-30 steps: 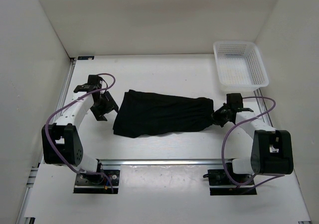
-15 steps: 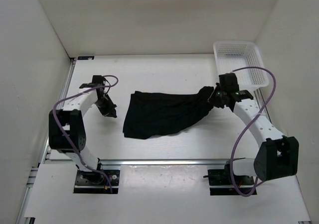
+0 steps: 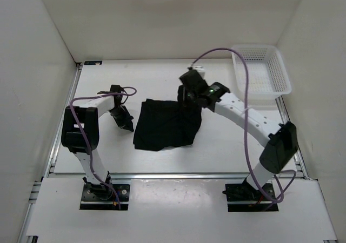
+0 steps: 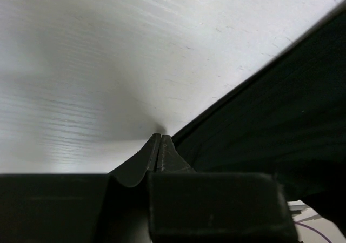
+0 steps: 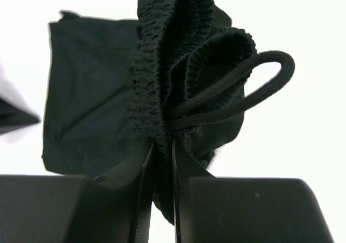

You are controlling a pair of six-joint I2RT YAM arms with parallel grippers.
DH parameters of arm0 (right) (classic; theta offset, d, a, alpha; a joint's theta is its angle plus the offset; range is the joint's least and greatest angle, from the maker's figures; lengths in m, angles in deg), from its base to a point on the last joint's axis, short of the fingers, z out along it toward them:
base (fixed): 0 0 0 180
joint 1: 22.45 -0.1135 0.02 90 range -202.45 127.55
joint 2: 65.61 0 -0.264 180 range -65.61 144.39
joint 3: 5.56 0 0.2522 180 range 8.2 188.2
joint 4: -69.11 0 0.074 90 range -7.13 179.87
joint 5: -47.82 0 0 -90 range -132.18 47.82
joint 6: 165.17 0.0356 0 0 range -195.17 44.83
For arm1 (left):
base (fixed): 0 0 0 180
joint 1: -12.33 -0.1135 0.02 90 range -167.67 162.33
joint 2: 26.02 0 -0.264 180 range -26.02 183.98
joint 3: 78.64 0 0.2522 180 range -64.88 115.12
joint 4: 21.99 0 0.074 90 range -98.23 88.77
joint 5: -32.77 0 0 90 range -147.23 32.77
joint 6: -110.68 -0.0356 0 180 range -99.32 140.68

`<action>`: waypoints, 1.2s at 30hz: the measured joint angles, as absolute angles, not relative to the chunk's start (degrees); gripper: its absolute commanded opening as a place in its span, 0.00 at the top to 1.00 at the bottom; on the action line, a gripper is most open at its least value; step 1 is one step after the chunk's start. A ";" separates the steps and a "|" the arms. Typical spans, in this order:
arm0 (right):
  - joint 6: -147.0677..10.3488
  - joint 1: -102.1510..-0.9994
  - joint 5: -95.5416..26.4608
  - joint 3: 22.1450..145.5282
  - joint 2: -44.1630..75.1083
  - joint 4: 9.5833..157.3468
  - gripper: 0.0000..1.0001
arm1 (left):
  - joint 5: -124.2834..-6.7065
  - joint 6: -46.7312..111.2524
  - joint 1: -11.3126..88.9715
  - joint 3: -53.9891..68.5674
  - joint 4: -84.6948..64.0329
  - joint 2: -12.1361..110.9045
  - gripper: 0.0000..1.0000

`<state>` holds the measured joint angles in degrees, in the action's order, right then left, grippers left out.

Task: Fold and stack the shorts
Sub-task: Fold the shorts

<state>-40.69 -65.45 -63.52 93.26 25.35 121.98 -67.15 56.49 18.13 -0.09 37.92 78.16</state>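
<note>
From above, 1 pair of plain black soft-fabric shorts [image 3: 162, 128] is lying mid-way across the white table [image 3: 108, 81]. The right gripper [image 3: 188, 96] is holding the waist end raised over the cloth's far right part. The left gripper [image 3: 127, 123] is sitting just left of the shorts, and a white plastic mesh basket [image 3: 281, 70] is standing far right.

Left wrist view: the 2 fingers are pressing together, right at the fabric's edge.

Right wrist view: the jaws are clamping the ribbed waistband, with a drawstring loop [image 5: 259, 75] sticking out to the right.
</note>
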 measured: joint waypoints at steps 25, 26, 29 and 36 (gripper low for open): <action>-46.29 -82.35 -54.76 118.98 55.58 118.20 0.17 | -68.39 55.34 6.66 -0.87 39.39 69.42 0.22; -46.14 -82.13 -53.75 114.24 52.10 116.61 0.20 | -68.06 54.90 4.93 -0.65 40.07 67.73 0.27; -45.24 -79.64 -52.31 101.72 41.15 113.83 0.25 | -66.64 53.30 4.82 1.51 42.19 64.89 0.30; -40.48 -64.69 -52.77 77.78 19.67 109.92 0.25 | -64.20 50.33 19.97 8.24 44.09 65.31 0.00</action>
